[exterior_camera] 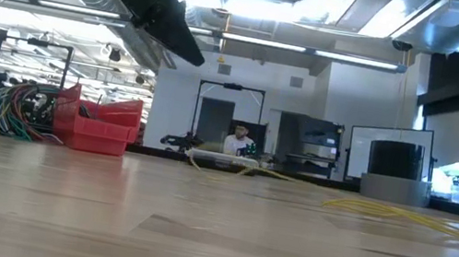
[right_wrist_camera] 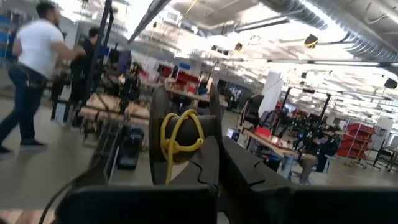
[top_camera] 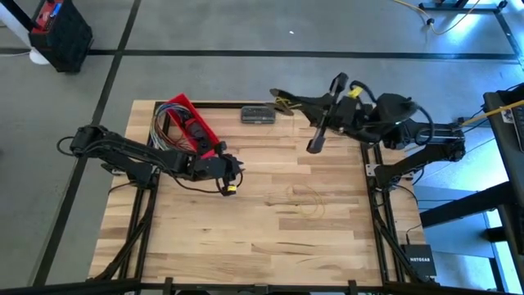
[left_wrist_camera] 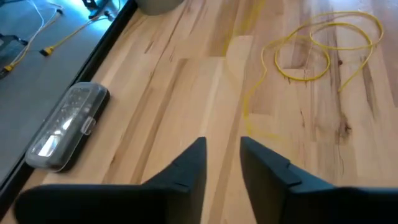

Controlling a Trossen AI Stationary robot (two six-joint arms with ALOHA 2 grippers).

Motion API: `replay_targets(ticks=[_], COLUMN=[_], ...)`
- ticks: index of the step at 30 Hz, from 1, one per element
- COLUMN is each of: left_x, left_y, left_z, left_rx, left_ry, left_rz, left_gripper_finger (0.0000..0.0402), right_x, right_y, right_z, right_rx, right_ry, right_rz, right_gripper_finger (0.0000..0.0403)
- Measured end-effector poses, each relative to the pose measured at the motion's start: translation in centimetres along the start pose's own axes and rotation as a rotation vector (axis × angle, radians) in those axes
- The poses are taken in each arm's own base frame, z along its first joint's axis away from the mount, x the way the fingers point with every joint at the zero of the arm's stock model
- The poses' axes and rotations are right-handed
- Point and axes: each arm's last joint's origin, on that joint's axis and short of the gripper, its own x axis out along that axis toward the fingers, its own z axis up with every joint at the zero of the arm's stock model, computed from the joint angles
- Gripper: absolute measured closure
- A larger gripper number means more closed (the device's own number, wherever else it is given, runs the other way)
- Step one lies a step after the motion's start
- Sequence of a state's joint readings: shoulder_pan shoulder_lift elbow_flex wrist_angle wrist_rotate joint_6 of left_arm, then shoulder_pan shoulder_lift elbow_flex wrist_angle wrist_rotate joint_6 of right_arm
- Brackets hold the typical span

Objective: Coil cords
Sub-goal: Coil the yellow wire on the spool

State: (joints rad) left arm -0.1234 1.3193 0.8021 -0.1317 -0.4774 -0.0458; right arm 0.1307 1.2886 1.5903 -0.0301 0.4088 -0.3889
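Observation:
The thin yellow cord lies in loose loops on the wooden table, faint in the high view. My left gripper hovers over the table left of the loops, also seen in the high view. It is open, with only bare wood between its fingers. My right gripper is raised high over the table's far right. It is shut, with a dark reel bearing yellow cord at its fingertips. My right gripper has its shut fingers at the reel's thin flange, on the side nearest the fingers. The fingers themselves hide the exact place of contact. They come from the table's right, about level. The reel stands beyond the fingertips, lifted far clear of the table.
A clear oblong case lies by the table's far edge. A red bin with a bundle of coloured wires stands at the far left. People move in the room beyond the table.

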Motion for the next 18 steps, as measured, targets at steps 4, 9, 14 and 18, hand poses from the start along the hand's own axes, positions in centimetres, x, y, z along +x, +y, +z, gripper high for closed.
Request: replay_targets(ticks=[4, 9, 14, 18], left_x=[-1.4, -4.0, -5.5, -5.1], left_y=[0.4, 0.8, 0.4, -0.8], left_z=[0.7, 1.8, 3.0, 3.5], left_rx=[-0.017, -0.051, -0.03, 0.027], left_ry=[-0.05, -0.159, -0.282, -0.343], left_rz=[-0.007, -0.038, -0.073, -0.09], left_gripper_finger=[0.0277, 0.0273, 0.0273, 0.0273], right_x=[0.0, 0.1, 0.7, 0.9], right_y=[0.3, 0.9, 2.5, 4.2], right_z=[-0.6, -2.1, -5.6, -9.2], right_rx=[-0.007, -0.025, -0.053, -0.042], right_ry=[0.057, 0.171, 0.234, 0.188], right_rz=[0.022, 0.061, 0.052, 0.085], right_gripper_finger=[0.0397, 0.0397, 0.0397, 0.0397])
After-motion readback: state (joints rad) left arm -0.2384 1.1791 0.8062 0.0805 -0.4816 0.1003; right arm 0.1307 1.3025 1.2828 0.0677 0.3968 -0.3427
